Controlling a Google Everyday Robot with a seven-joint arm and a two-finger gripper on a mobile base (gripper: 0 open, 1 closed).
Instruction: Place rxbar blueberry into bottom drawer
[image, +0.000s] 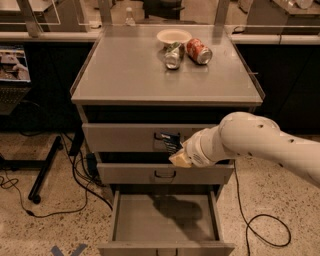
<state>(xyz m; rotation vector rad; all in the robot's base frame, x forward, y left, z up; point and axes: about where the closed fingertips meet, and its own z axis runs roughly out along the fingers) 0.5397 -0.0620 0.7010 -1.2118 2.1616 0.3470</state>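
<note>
While the white arm (260, 145) comes in from the right edge of frame, its pincer (175, 150) sits at ctr, in front of the gap btwn the top drawer (120, 137) and the middle drawer (125, 174). Pincer is clamped on the rxbar blueberry (169, 140); the dark navy wrapper w/ pale print sticks up and to the left out of the tan fingertips, tilted, overlapping the top drawer's face. Bar is up in the air, above the bottom drawer (140, 225) and not inside it.

Bottom drawer is pulled out toward the lower edge of frame, a wide shallow grey tray. A dark shadow falls on its floor near the back, roughly under the pincer. Top and middle drawers are both pushed in; the middle one shows a small dark handle.

On the grey table (130, 70) above, near the back at upper ctr: a pale bowl (173, 36), a silver can (173, 55) lying just in front of it, and a red can (199, 51) on its side just right of the silver one. All three are well apart from the pincer. A clear bottle (129, 17) stands behind the table's far edge.

Black cable (265, 225) loops over the speckled floor at lower right. Blue tape mark (67, 250) at the lower left edge.
</note>
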